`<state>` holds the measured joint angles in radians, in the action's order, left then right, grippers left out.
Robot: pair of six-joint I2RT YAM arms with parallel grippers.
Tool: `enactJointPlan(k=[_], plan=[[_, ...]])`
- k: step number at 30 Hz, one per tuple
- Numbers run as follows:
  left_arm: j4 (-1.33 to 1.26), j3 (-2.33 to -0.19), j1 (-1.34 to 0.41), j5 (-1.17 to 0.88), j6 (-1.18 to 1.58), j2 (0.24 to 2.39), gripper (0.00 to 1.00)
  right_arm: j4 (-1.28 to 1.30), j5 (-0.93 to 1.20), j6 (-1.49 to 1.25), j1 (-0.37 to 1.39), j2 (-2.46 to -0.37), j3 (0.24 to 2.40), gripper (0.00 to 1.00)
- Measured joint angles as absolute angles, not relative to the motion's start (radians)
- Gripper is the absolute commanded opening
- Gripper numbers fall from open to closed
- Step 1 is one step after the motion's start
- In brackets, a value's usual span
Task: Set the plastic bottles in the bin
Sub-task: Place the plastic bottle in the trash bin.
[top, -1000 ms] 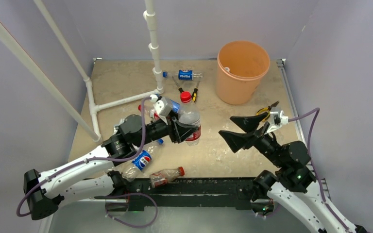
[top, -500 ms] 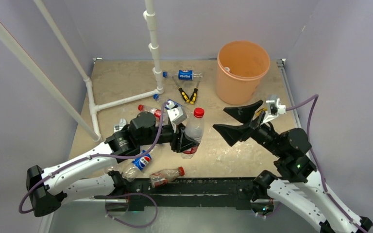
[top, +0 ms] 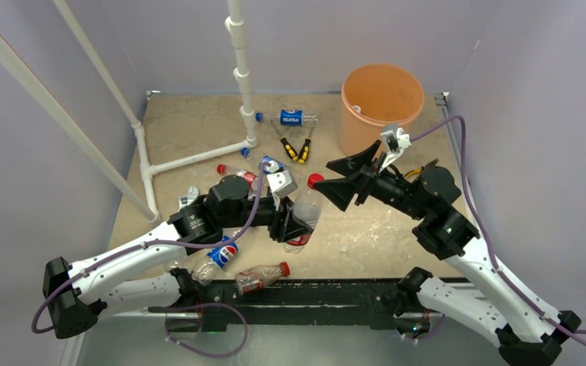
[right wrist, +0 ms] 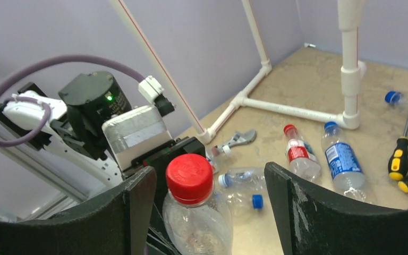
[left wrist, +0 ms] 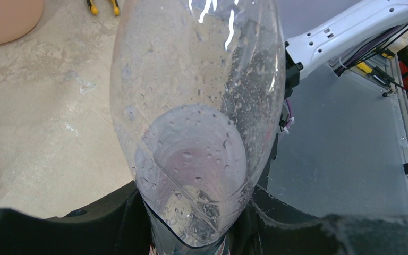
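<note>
From overhead, six plastic bottles and one orange bin show; the bin stands at 1 o'clock on the surface.

- **Held bottle:** The held bottle is clear with a red cap and tilts at the centre.
- **Left arm:** The left end effector is clenched low on its body, the arm stretched low from 7 o'clock.
- **Right arm:** The right end effector reaches in from 4 o'clock with its elbow raised. Its fingers stand released on either side of the cap, not touching it.

The Pepsi bottle, its blue label reading "PEPSI", lies at 12 o'clock. The globe bottle, bearing the Pepsi roundel, lies at 7 o'clock beside a crushed bottle with a red cap. A red-label bottle and a blue-label bottle lie at 10 o'clock from the held one; their writing is unreadable.

The right wrist view adds a clear blue-capped bottle. There are also two yellow-and-black tools and one wrench.
</note>
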<state>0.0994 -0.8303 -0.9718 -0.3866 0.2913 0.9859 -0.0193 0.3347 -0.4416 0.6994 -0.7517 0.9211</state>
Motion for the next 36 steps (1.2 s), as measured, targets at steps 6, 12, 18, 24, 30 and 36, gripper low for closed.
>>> enactJointPlan(k=[6,12,18,24,30,36], plan=[[0.099,-0.83,-0.972,-0.387,0.291,0.986,0.31,0.0,0.363,-0.448,0.699,-0.772,0.921,0.69],[0.1,-0.83,-0.972,-0.387,0.291,0.986,0.31,-0.001,0.397,-0.454,0.699,-0.788,0.921,0.68],[0.1,-0.83,-0.972,-0.387,0.292,0.991,0.31,-0.001,0.416,-0.463,0.699,-0.805,0.921,0.64],[0.1,-0.833,-0.972,-0.387,0.292,0.996,0.31,-0.012,0.422,-0.473,0.699,-0.806,0.921,0.63],[0.1,-0.833,-0.972,-0.387,0.292,1.0,0.31,-0.024,0.442,-0.48,0.699,-0.822,0.921,0.57],[0.1,-0.833,-0.972,-0.387,0.293,1.0,0.35,-0.031,0.443,-0.483,0.699,-0.826,0.914,0.32]])
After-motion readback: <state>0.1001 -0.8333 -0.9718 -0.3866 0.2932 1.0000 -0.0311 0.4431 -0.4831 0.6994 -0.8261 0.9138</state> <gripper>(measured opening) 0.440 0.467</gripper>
